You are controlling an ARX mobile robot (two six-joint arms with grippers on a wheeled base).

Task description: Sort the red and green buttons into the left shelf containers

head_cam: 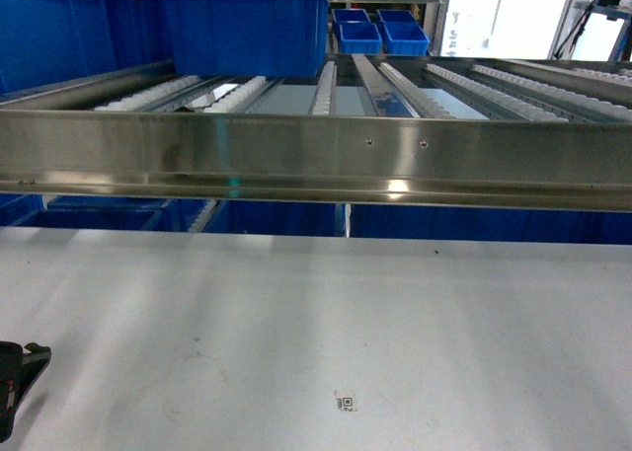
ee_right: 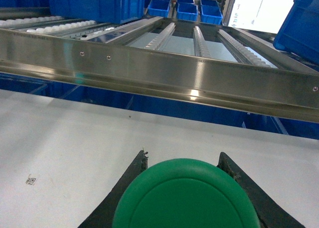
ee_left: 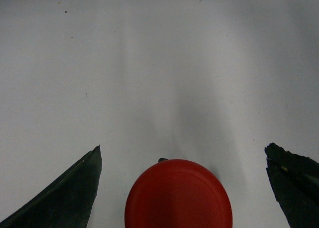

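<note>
Right gripper (ee_right: 182,173) grips green button (ee_right: 185,198) — white table (head_cam: 395,313), steel shelf (head_cam: 316,160)

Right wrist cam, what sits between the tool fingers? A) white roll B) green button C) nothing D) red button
B: a green button with a domed cap fills the space between the right tool's two dark fingers, both pressed against the cap's edges.

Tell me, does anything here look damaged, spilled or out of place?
Nothing is spilled or broken. The white table shows only faint ring marks and a small code sticker. The red button sits between the open left claw's fingers; the right claw grips the green button. Blue bins stand straight on the shelf.
</note>
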